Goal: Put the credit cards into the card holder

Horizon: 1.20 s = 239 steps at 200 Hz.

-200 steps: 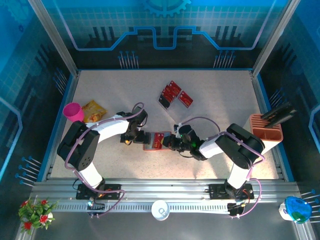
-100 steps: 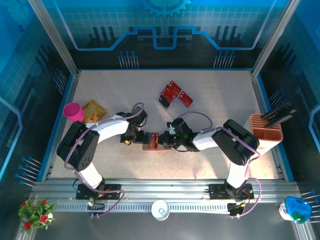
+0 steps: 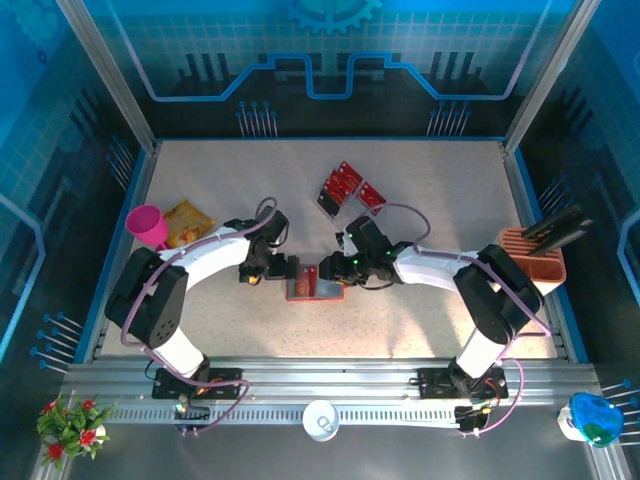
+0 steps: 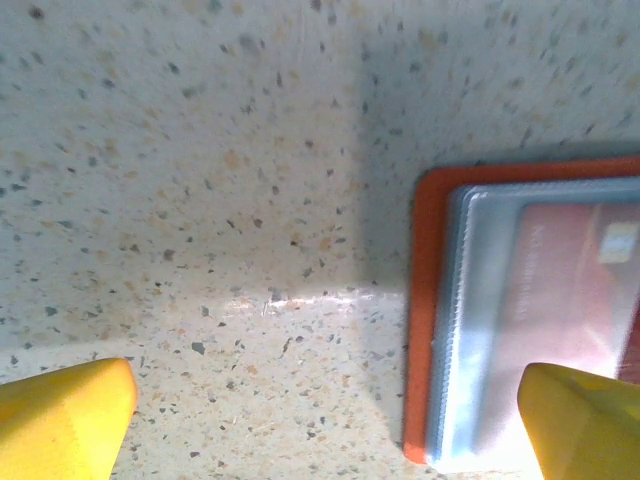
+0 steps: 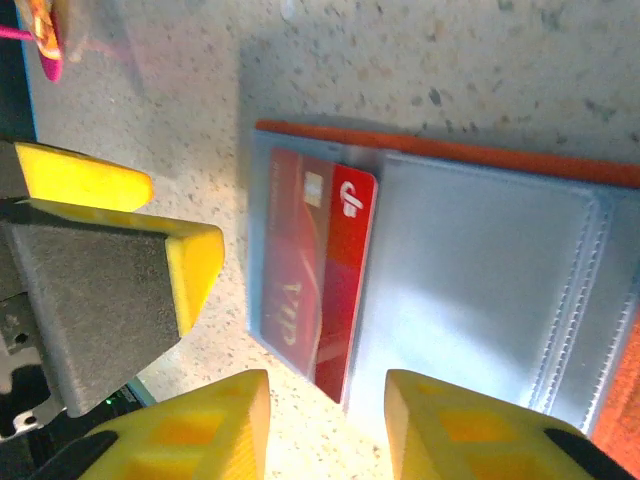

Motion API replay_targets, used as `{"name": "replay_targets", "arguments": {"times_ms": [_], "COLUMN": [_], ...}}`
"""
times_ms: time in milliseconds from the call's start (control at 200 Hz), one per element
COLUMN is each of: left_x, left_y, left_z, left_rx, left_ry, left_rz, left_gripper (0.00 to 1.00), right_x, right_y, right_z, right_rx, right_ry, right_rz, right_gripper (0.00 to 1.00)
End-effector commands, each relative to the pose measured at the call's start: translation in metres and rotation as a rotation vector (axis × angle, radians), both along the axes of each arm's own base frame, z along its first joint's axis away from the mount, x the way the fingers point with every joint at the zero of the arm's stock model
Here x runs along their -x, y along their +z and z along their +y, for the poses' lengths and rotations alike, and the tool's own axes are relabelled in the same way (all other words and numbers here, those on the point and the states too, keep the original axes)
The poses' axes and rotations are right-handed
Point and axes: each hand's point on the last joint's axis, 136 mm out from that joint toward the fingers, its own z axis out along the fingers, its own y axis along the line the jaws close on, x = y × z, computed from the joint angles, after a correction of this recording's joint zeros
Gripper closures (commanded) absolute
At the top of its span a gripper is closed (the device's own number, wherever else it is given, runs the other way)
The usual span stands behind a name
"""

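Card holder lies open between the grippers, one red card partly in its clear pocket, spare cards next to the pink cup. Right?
Wrong on the spare cards: the top external view shows them mid-table toward the far side, well apart from the pink cup. Rest holds: card holder open, red card partly pocketed.

The orange card holder lies open, one red card half-pocketed; other credit cards lie beyond.
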Motion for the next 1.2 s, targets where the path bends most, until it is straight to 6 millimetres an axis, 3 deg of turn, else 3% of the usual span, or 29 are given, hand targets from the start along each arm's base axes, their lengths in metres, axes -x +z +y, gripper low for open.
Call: {"name": "replay_targets", "arguments": {"times_ms": [0, 165, 330, 1191], "left_x": [-0.001, 0.004, 0.009, 0.02], "left_y": [0.012, 0.001, -0.01, -0.045], "left_z": [0.002, 0.017, 0.027, 0.024], "left_rx": [0.032, -0.04, -0.091, -0.097], "left_ry": [0.078, 0.124, 0.14, 0.083], "left_rz": [0.008, 0.041, 0.078, 0.173], "left_gripper": [0.01, 0.01, 0.01, 0.01], "right_x": [0.005, 0.0, -0.002, 0.005], "right_y": [0.006, 0.002, -0.003, -0.045], "right_z": [-0.01, -0.001, 0.011, 0.049], "right_rx": [0.084, 0.134, 0.194, 0.299], "right_ry": [0.068, 0.109, 0.157, 0.249], "right_rz": [-0.008, -0.017, -0.036, 0.008], "right_gripper": [0.72, 0.86, 0.91, 0.94]}}
